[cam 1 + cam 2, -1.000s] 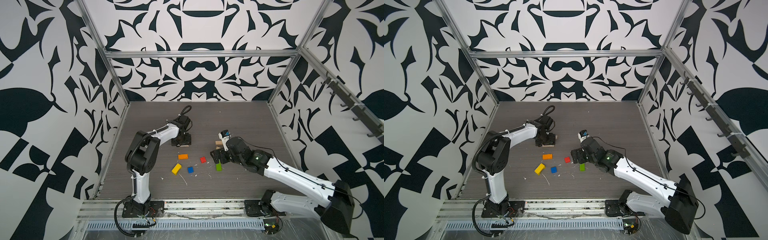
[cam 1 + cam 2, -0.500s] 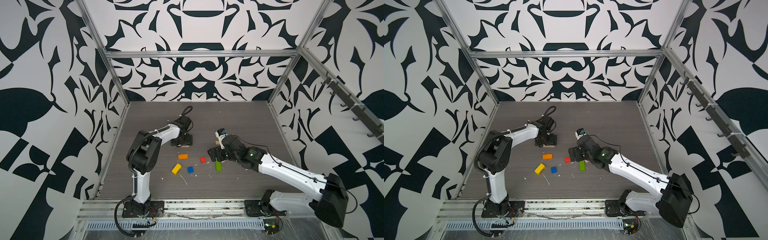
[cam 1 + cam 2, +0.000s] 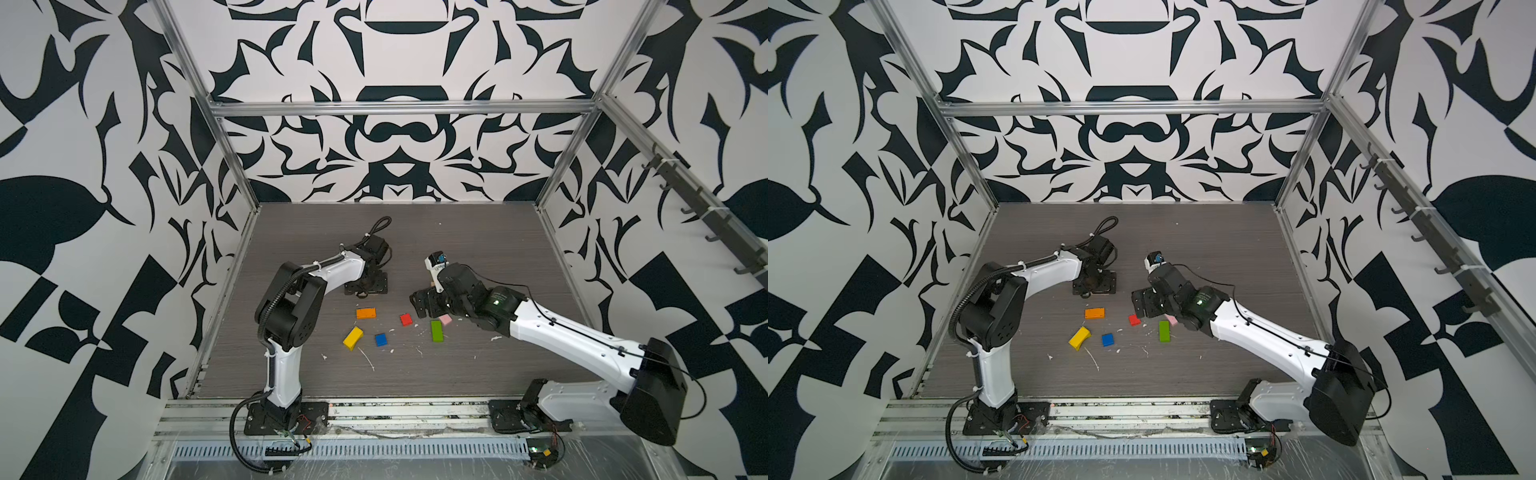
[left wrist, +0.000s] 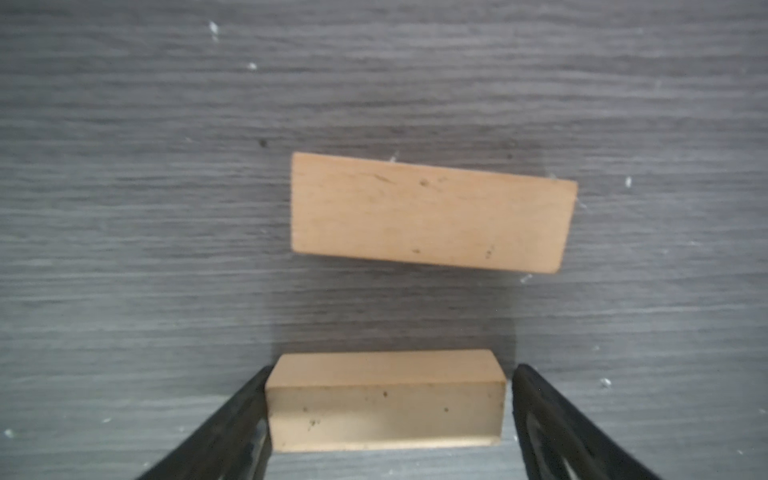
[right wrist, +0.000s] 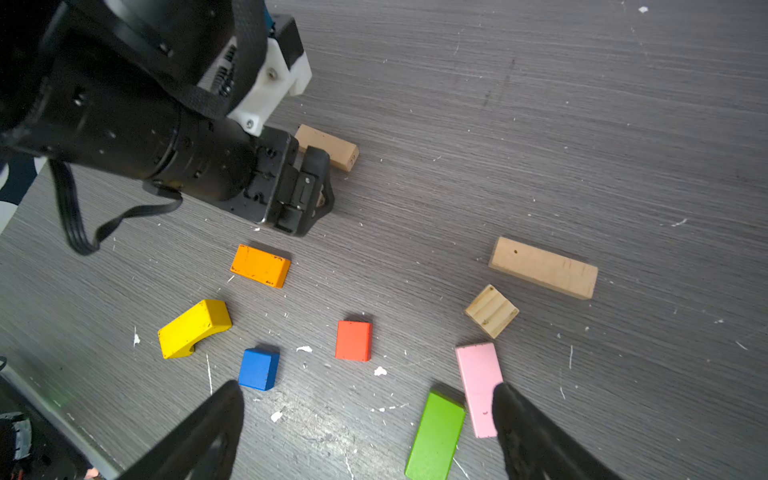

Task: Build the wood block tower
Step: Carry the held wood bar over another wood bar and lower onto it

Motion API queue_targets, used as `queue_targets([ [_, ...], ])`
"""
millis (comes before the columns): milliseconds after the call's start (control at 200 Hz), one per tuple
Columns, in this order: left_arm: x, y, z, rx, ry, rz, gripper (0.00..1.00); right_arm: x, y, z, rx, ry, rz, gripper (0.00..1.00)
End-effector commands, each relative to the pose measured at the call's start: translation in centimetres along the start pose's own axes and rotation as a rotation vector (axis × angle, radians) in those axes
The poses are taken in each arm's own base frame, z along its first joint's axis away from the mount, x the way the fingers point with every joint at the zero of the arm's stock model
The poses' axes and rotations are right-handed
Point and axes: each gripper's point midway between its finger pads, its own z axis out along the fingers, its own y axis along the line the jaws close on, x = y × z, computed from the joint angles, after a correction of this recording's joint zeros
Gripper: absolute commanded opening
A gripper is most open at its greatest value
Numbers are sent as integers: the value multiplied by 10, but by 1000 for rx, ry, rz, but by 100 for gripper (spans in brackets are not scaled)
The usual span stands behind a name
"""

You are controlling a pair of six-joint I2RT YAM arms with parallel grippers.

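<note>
Grey wood-grain table (image 3: pixel 436 382), both top views: orange block (image 3: pixel 365 313), yellow block (image 3: pixel 353 337), blue block (image 3: pixel 380 339), red block (image 3: pixel 406 319), green block (image 3: pixel 436 331) and pink block (image 3: pixel 445 319) lie singly between the arms. The left claw (image 3: pixel 368 289) points down beyond the orange block; the right claw (image 3: pixel 422 305) hangs beside the red block.

Left wrist view: jaws apart astride a short tan block (image 4: pixel 384 399) on the table, one finger against it, a gap at the other; a tan plank (image 4: pixel 432 212) lies just beyond.

Right wrist view: right claw spread wide, holding nothing; a tan cube (image 5: pixel 491 311) lies between the pink block and a tan bar (image 5: pixel 543 267).
</note>
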Motion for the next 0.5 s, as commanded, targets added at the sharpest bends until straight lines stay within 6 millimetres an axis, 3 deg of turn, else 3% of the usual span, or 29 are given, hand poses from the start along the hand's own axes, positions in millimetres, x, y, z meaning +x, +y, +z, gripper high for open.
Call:
queue_targets([
  [0,13,10,3,-37,33,-26,88,-18,10,-9,-27,-41,-6,97],
  [150,15,12,4,-43,37,-32,86,-18,10,-8,-25,-38,-6,96],
  [495,9,6,7,-28,38,15,66,-25,12,-13,-24,-49,-16,96],
])
